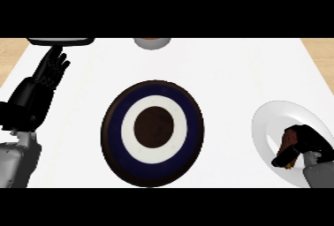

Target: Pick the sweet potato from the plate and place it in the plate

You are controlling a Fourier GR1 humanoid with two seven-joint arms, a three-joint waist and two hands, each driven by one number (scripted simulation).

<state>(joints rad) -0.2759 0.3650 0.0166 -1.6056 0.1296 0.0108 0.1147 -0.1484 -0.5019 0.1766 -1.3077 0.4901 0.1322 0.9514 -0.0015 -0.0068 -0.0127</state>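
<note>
White plate (277, 115) nearest, at right, one of two plates; on it one brown sweet potato (291, 136), right hand (301, 150) curled round it. Dark blue plate (153, 133) mid-counter, ringed white with a brown centre, holding nothing. Left hand (51, 70) at left edge, fingers straight, resting. Farthest: one bowl (152, 42), one black object (61, 41).
</note>
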